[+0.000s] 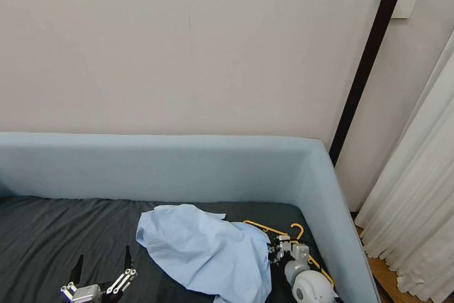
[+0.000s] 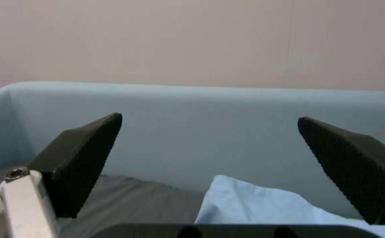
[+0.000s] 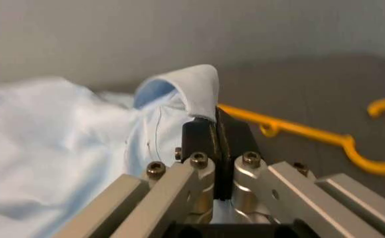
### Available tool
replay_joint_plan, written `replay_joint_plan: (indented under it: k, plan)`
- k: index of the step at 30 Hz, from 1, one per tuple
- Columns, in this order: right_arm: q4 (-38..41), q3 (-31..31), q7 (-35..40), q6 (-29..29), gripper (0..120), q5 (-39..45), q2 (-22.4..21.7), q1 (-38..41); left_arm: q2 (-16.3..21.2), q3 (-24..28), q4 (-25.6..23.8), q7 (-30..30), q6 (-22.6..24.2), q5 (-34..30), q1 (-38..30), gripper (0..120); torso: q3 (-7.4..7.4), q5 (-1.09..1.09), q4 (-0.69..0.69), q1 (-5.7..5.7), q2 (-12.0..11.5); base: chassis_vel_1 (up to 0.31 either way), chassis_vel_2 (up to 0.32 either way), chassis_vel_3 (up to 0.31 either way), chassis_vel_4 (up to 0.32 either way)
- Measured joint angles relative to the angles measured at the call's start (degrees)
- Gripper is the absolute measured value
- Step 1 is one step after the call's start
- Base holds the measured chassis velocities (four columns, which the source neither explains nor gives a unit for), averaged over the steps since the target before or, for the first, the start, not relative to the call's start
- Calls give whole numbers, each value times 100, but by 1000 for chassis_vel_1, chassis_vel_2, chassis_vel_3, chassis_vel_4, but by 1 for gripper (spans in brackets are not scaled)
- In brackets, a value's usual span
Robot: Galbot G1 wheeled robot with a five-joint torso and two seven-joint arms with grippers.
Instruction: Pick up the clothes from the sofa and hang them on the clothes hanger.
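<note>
**Right gripper pinches shirt collar on sofa**

The light blue shirt (image 1: 206, 250) lies crumpled on the dark seat of the sofa (image 1: 177, 168), partly covering a yellow hanger (image 1: 257, 226) near the sofa's right arm. The right gripper (image 3: 217, 124) is clamped tight on the shirt's collar edge. The left gripper (image 1: 103, 264) hangs over the bare seat, left of the shirt, its fingers spread wide and holding nothing.
</note>
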Motion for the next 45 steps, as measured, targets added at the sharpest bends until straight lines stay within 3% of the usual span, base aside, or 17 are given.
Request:
replay_joint_plan:
  k: [2,9,15,19,28,35,38,39,44,45]
  plan:
    - [203,42,1,22,0,127,-66,-21,12,1,6,-4,0,-9,-10,100,0,0,-1,0,0,0,0,0,0]
    - [2018,677,227,186,0,1371,-844,219,78,98,76,-10,-1,-57,-127,100,0,-2,0,0,0,0,0,0,0]
    - [2668,1277,346,306,0,1833,-1441,569,83,155,76,12,3,-46,-169,100,0,0,1,0,0,0,0,0,0]
    - [3147,1901,339,441,0,2064,-2124,690,94,187,73,27,9,-32,-181,100,0,0,-3,0,0,0,0,0,0]
    - [3768,2294,735,293,0,2629,-2669,1367,70,242,54,37,-16,1,-169,100,0,-2,1,0,0,0,0,0,0]
    - [4222,2171,972,-192,0,2050,-2535,586,85,223,84,37,-66,4,-150,100,-1,-1,-1,0,0,0,0,0,0]
    - [4157,1729,983,-413,0,1556,-2131,-13,76,210,79,41,-85,57,-95,100,-1,0,-3,0,1,0,0,0,0]
    - [4157,1729,983,-413,0,1556,-2131,-13,76,210,79,41,-85,57,-95,100,-1,0,-3,0,1,0,0,0,0]
    - [3062,492,786,-428,0,982,-1153,141,168,157,120,125,-17,-166,-87,100,0,-1,2,0,0,0,0,0,0]
    - [3062,492,786,-428,0,982,-1153,141,168,157,120,125,-17,-166,-87,100,0,-1,2,0,0,0,0,0,0]
